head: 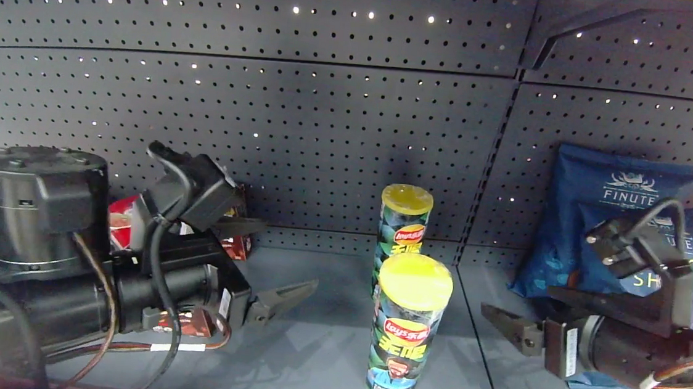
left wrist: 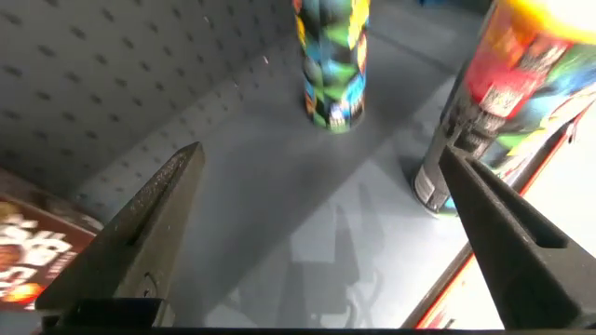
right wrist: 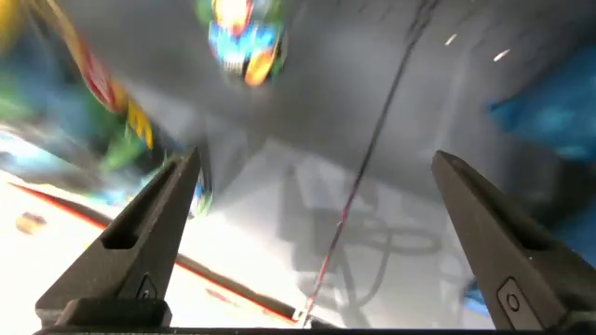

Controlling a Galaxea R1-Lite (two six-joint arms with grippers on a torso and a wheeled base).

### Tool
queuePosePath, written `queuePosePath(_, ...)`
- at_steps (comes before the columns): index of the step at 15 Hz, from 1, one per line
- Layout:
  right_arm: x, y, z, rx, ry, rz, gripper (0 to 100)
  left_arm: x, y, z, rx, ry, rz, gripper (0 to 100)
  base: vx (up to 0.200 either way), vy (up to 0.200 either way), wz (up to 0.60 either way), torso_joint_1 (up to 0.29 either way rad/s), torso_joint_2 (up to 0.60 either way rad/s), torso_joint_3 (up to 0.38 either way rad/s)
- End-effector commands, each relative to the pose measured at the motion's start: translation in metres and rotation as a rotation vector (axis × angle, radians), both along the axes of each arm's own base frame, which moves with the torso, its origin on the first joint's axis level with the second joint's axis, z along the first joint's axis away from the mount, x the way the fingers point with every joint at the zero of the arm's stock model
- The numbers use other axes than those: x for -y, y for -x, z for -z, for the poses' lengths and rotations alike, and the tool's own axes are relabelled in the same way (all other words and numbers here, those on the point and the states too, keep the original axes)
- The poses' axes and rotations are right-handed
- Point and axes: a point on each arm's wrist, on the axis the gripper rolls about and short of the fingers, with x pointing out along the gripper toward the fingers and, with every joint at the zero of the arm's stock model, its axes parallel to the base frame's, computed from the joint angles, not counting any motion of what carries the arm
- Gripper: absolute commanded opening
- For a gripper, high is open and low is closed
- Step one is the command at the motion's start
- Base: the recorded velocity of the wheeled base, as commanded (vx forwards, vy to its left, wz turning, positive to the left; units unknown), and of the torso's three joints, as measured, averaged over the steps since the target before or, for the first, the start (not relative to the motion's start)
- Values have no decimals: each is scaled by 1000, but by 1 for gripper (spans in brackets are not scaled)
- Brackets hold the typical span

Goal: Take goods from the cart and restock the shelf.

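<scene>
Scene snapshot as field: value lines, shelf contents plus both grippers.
shelf: dark, pegboard back
front can: upright, yellow lid, near front edge
rear can: upright, behind front can, apart from it
blue bags: leaning against back, right side
red boxes: at back, left side
left gripper: open, empty, left of cans
right gripper: open, empty, right of cans
</scene>
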Motion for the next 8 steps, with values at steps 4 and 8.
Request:
queuePosePath(4, 62, 42, -20, 154, -118, 145, 100, -46, 52, -24, 137, 74, -88, 100, 0, 0, 0, 0, 0, 0)
queuePosePath(8, 99, 73, -9, 227, -134, 319, 100, -93, 104, -6, 188, 80, -277, 100, 0, 0, 0, 0, 0, 0)
